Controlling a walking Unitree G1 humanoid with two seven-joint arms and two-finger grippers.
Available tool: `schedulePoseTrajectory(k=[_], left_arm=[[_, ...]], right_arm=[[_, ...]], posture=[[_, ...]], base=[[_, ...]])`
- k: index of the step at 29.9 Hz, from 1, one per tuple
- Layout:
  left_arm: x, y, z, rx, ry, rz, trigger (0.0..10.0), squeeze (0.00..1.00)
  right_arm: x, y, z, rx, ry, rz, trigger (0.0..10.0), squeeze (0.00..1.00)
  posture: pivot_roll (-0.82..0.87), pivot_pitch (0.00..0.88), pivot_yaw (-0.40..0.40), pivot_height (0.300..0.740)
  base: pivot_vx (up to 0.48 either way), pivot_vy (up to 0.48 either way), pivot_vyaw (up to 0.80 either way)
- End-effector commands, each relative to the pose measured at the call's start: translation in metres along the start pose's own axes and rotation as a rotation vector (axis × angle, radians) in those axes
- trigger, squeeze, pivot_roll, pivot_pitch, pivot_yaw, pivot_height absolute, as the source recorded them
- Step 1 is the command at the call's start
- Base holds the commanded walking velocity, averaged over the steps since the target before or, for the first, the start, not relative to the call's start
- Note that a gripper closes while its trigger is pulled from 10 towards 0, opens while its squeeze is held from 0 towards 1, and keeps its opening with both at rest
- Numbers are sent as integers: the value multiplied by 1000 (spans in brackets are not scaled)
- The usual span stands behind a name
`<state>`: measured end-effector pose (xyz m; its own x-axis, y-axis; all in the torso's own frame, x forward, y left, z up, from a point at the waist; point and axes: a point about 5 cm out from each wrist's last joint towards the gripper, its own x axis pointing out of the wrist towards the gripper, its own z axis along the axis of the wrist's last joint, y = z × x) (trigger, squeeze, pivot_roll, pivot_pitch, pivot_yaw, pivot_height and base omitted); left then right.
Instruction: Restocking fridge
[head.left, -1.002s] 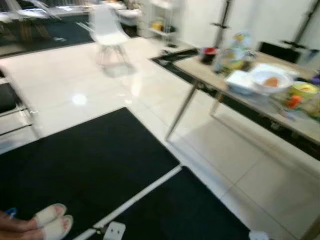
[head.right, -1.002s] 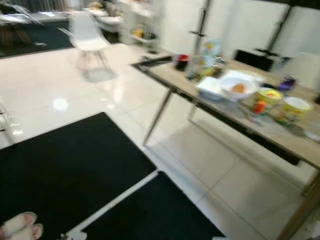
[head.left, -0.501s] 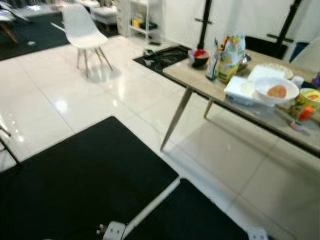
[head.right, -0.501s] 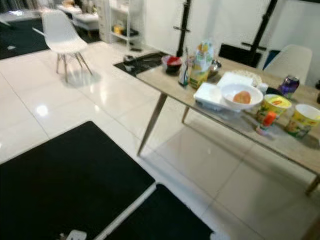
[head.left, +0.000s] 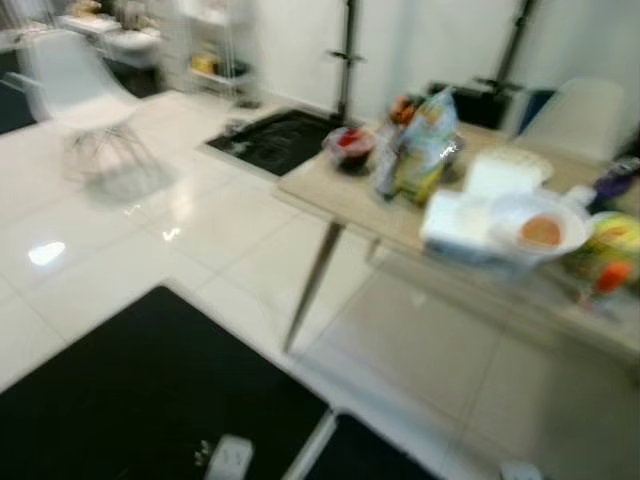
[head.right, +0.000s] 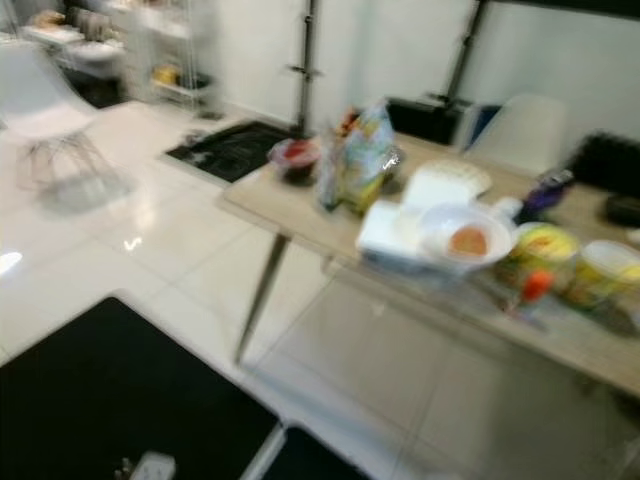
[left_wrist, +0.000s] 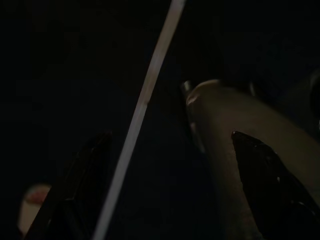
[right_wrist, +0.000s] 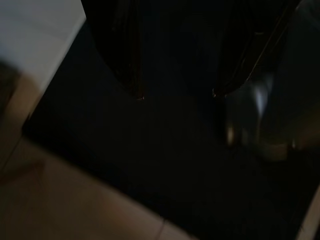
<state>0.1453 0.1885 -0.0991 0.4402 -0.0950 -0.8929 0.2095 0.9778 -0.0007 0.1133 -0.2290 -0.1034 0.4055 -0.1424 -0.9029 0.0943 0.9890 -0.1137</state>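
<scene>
Here, a long wooden table (head.right: 300, 215) on thin slanted legs sits at the right of the blurry frame. On it are a shiny snack bag (head.right: 365, 155), a round white bowl (head.right: 462, 235) holding something orange, and yellow cups (head.right: 540, 255). The floor (head.left: 150, 250) is glossy white tile with a flat black mat (head.left: 130, 400) at the lower left. A white chair (head.left: 75, 85) stands at the upper left. Both wrist views are dark; the left gripper (left_wrist: 170, 185) and right gripper (right_wrist: 175, 92) each show two fingers spread apart, holding nothing.
</scene>
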Motion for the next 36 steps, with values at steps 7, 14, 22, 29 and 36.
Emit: schedulePoseTrajectory(k=[7, 14, 22, 29, 36], left_arm=[[0, -4, -6, -22, 20, -2, 10000, 0], [0, -4, -6, -16, 21, -6, 10000, 0], [0, -4, -5, -17, 19, -7, 10000, 0], [0, -3, -5, -17, 20, -7, 10000, 0], [0, -4, -6, -20, 19, -12, 10000, 0]], right_arm=[[0, -6, 3, 5, -6, -14, 10000, 0], [0, -6, 4, 3, -6, -12, 10000, 0], [0, -6, 4, 0, -5, -11, 10000, 0], [0, -6, 4, -1, -4, -10, 10000, 0], [0, -6, 5, -8, -17, -16, 10000, 0]], posture=[[-51, 0, -6, 740], [-50, 0, -6, 740], [-49, 0, -5, 740], [-50, 0, -5, 740], [-51, 0, -6, 740]], base=[[220, 0, -781], [0, 0, -781], [0, 0, -781], [0, 0, -781], [0, 0, -539]])
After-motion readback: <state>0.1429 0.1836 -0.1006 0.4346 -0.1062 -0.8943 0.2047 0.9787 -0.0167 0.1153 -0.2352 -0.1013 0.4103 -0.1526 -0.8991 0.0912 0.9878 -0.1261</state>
